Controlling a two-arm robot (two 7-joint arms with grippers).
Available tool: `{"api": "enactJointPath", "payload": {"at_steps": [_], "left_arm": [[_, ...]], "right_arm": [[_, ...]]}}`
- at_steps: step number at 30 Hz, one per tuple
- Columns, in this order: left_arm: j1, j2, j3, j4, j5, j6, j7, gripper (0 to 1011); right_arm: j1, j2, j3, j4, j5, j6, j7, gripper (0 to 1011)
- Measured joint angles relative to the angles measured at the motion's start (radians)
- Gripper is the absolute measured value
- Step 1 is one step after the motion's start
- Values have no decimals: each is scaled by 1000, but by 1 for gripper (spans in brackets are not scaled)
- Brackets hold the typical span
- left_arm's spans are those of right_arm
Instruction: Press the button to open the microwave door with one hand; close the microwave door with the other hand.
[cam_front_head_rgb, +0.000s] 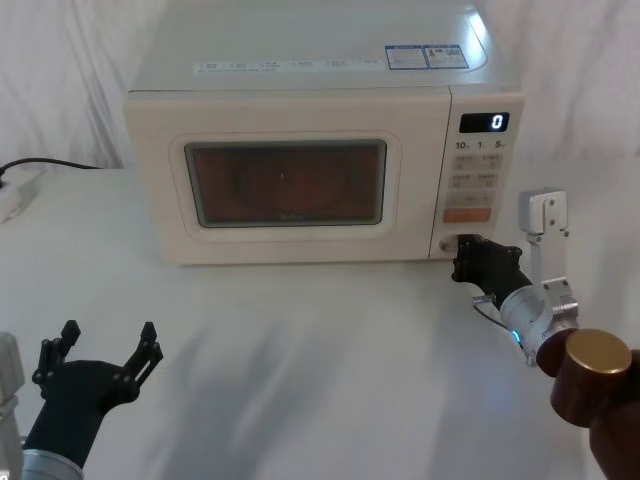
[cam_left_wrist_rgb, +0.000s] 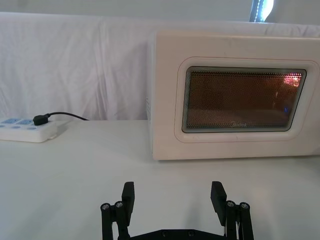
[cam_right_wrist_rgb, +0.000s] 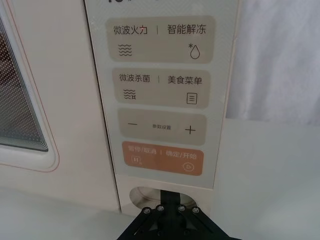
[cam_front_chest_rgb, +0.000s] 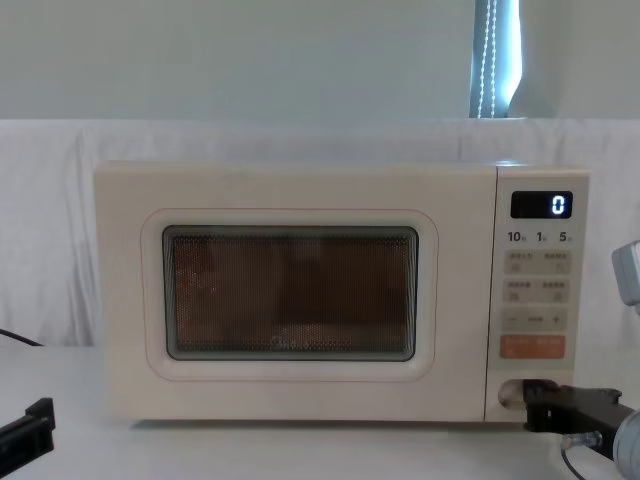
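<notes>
Head view: right pincer (cam_front_head_rgb: 466, 254) at button, bottom of control panel (cam_front_head_rgb: 477, 180); microwave door (cam_front_head_rgb: 285, 183) flush shut. Left pincer (cam_front_head_rgb: 108, 340) low over worktop (cam_front_head_rgb: 320, 350), spread wide.
Left wrist view: fingers (cam_left_wrist_rgb: 128, 196) far apart.
Right wrist view: fingertips together on button (cam_right_wrist_rgb: 145, 194).
Chest view: tips touch button (cam_front_chest_rgb: 510, 393).

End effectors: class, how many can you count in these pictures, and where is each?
2. The left end effector hovers open over the table, ahead of the door. The right end effector is at the button, low on the control panel.
</notes>
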Motion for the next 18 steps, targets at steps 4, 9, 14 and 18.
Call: {"api": "enactJointPath", "payload": {"at_steps": [4,9,14,18], "left_arm": [[0,0,0,0,0,0,0,1001],[0,0,0,0,0,0,0,1001],[0,0,0,0,0,0,0,1001],[0,0,0,0,0,0,0,1001]], "right_arm": [[5,-2,2,7,0,-7,-2,0],[7,-3,1,10,-3,-8,-2,0],[1,-3,3,0,-4,-5,-3,0],[-28,-1,4,-49,-2,17,-2,0]]}}
